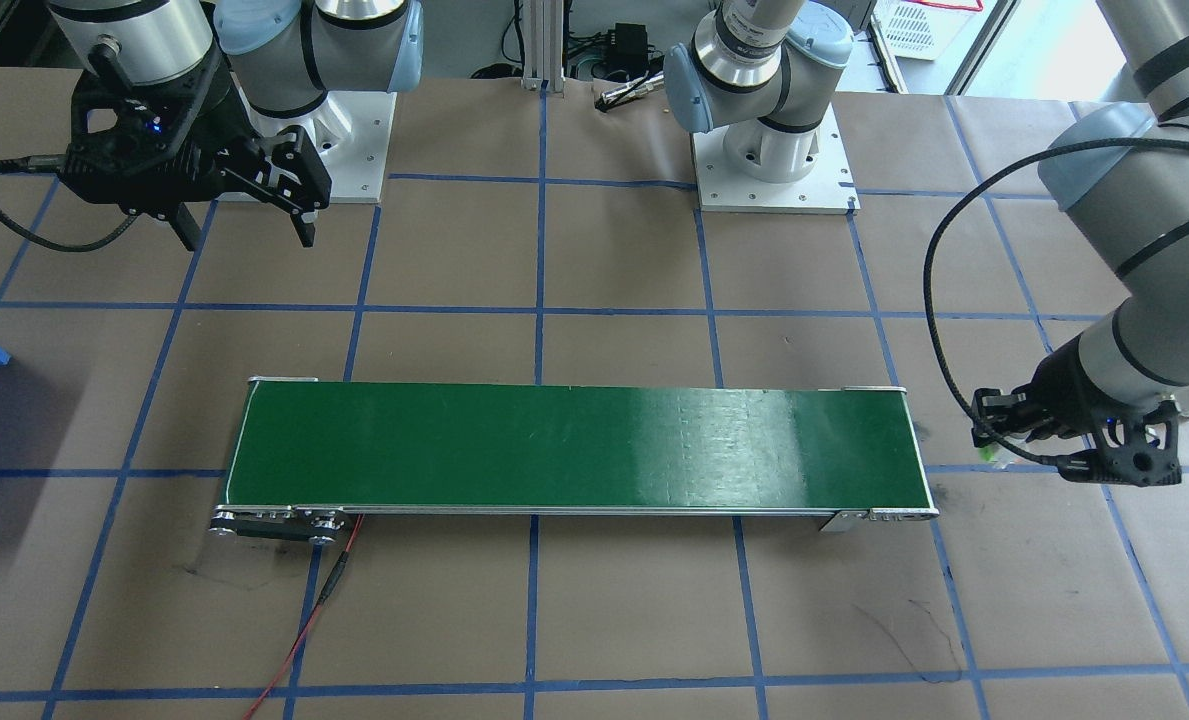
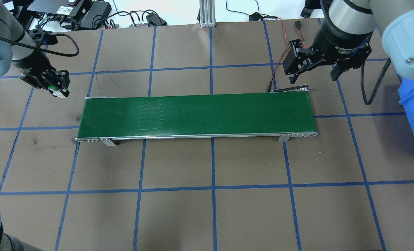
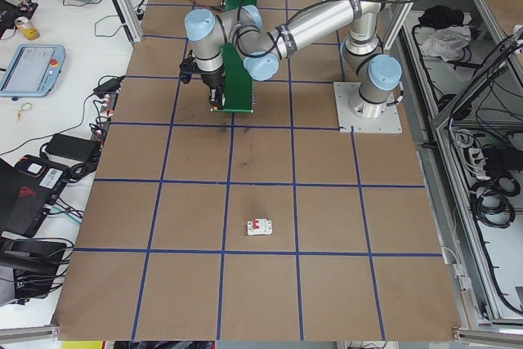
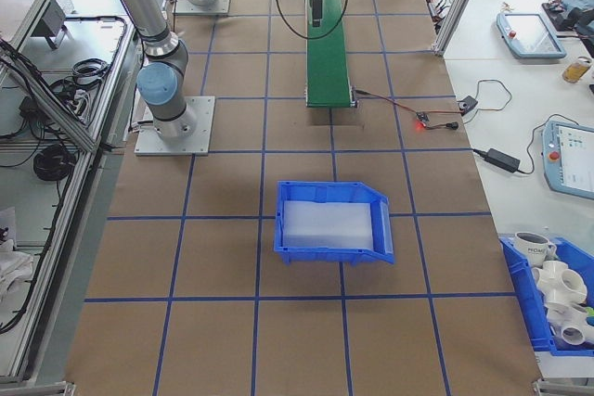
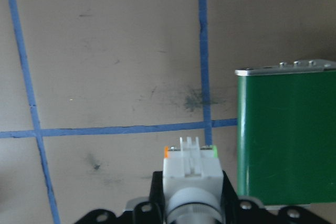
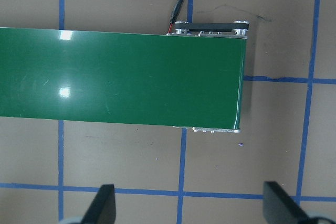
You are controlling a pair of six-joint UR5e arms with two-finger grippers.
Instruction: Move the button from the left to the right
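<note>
At the upper left of the overhead view, the left gripper (image 2: 57, 88) holds the button (image 2: 55, 90) tightly above the table, near the conveyor belt (image 2: 196, 115), while the right gripper (image 2: 313, 75) is wide open and empty.

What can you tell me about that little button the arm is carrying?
The button is a small switch with a white boxy end, a rounded grey collar and small orange and green tabs. It looks like plastic. The left gripper is shut on it, holding it above the brown table, just off the end of the green conveyor belt.
</note>
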